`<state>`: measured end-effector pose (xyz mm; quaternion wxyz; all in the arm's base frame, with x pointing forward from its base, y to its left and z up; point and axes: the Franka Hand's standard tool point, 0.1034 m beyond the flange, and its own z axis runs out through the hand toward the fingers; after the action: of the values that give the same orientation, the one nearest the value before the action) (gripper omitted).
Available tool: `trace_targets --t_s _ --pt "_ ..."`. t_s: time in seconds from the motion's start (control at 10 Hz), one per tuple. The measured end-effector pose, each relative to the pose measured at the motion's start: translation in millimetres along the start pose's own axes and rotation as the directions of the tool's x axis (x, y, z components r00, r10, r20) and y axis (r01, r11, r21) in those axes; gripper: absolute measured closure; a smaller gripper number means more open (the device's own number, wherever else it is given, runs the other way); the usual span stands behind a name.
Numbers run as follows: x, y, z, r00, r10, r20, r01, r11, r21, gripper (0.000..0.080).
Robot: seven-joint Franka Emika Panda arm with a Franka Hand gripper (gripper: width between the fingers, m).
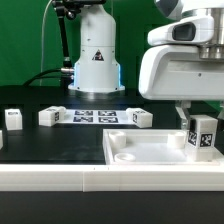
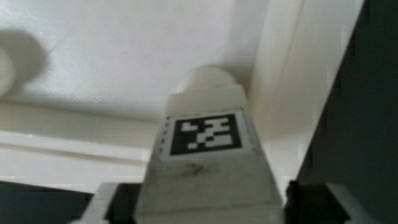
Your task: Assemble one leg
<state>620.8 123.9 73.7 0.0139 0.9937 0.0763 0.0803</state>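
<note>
Gripper (image 1: 198, 128) is clamped on the leg (image 1: 202, 138), holding it upright over the white panel (image 1: 150, 152) at the exterior view's right, near the panel's right rim. Wrist view confirms it: leg (image 2: 208, 140) sits between the two dark fingers (image 2: 116, 205), tag facing the camera, tapered tip pointing at the panel's corner area. Can't tell whether the tip is touching the panel or hanging just above it.

Handling, as a guess: small hard plastic block, light and stiff, won't deform under the clamp. The smooth faces look slippery, so it could twist in the fingers if the tip catches on the rim. Best hold is on the flat side faces, mid-height or higher, as now, leaving the lower end free to seat.

Other alike legs lie on the black table (image 1: 60, 140): one far left (image 1: 13, 119), two (image 1: 50, 116) (image 1: 141, 118) flanking the marker board (image 1: 96, 117).
</note>
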Motion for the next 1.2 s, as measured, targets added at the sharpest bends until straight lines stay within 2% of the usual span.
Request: trace_targets --t_s 0.3,0.5,0.8,1.2 --pt "0.0 0.0 0.0 1.000 0.029 0.000 -0.029 1.000 0.000 0.0510" --pt "-0.8 1.0 0.4 0.966 0.259 0.001 -0.259 0.966 0.000 0.0510" --pt "-2.7 3.4 0.5 0.839 0.543 -0.003 -0.543 0.839 -0.011 0.0508" --pt "-7.9 19.8 0.5 0.699 0.714 -0.030 -0.715 0.698 -0.043 0.0498"
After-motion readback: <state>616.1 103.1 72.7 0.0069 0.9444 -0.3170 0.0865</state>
